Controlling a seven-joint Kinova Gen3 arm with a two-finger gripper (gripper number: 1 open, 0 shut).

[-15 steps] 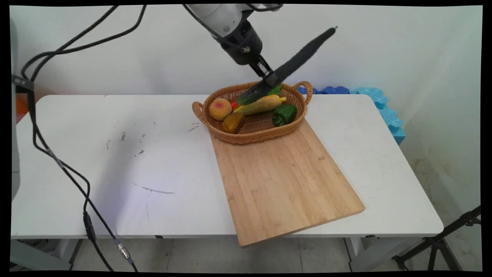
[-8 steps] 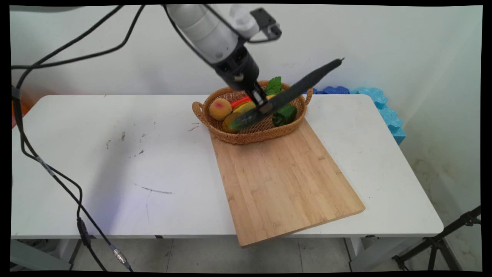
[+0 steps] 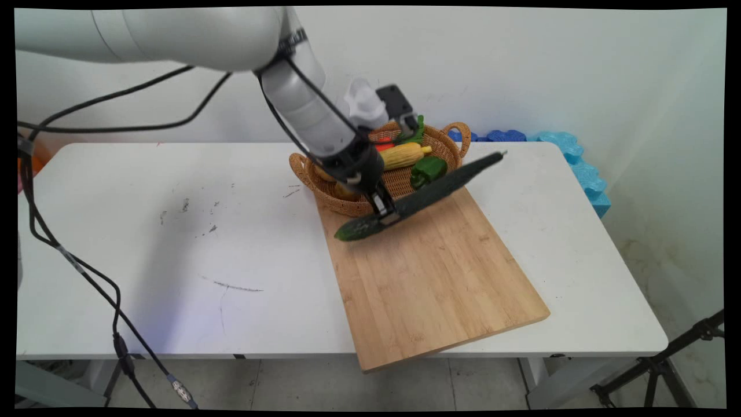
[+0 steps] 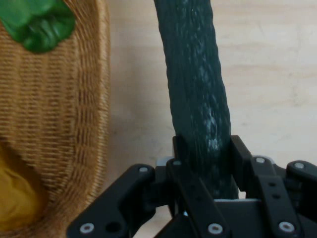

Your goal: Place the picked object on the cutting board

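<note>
My gripper (image 3: 386, 215) (image 4: 203, 161) is shut on a long dark green cucumber (image 3: 428, 191) (image 4: 195, 79), gripped near its lighter left end. The cucumber hangs slanted just above the far end of the wooden cutting board (image 3: 428, 272) (image 4: 277, 64), its thin tip pointing up and to the right. Right behind it stands a wicker basket (image 3: 448, 156) (image 4: 74, 124) holding a corn cob (image 3: 405, 155), a green pepper (image 3: 428, 169) (image 4: 37, 22) and a yellowish-brown piece (image 4: 17, 196); the arm hides the basket's left part.
The board lies slanted on the white table (image 3: 173, 231), its near corner jutting over the front edge. Blue foam pieces (image 3: 579, 168) lie along the wall at the back right. Black cables (image 3: 69, 255) hang over the table's left side. A tripod leg (image 3: 666, 359) stands at the lower right.
The arm has come down and towards the near side, carrying the cucumber from above the basket to just over the far end of the board.
</note>
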